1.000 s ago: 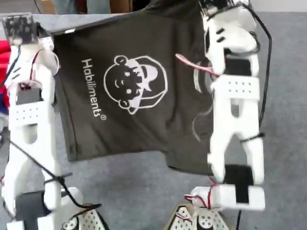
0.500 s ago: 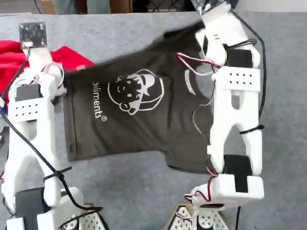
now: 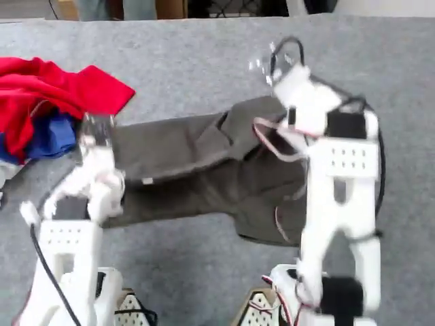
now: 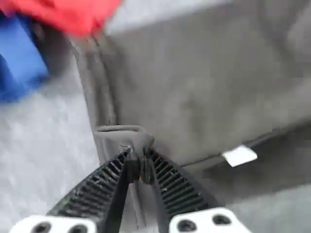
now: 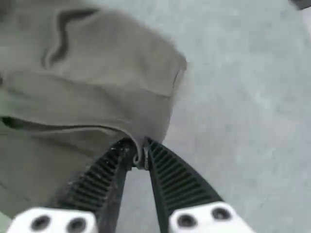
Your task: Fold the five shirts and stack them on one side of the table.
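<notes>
Soft, even light falls from overhead onto the grey table, and the whole surface reads bright and flat. In the high view, the dark shirt throws a thin, soft-edged shadow along its hem toward six o'clock. The right arm, at three o'clock, is the palest thing in that light. At the left gripper and the right gripper, the pinched folds of cloth hold faint shade.
</notes>
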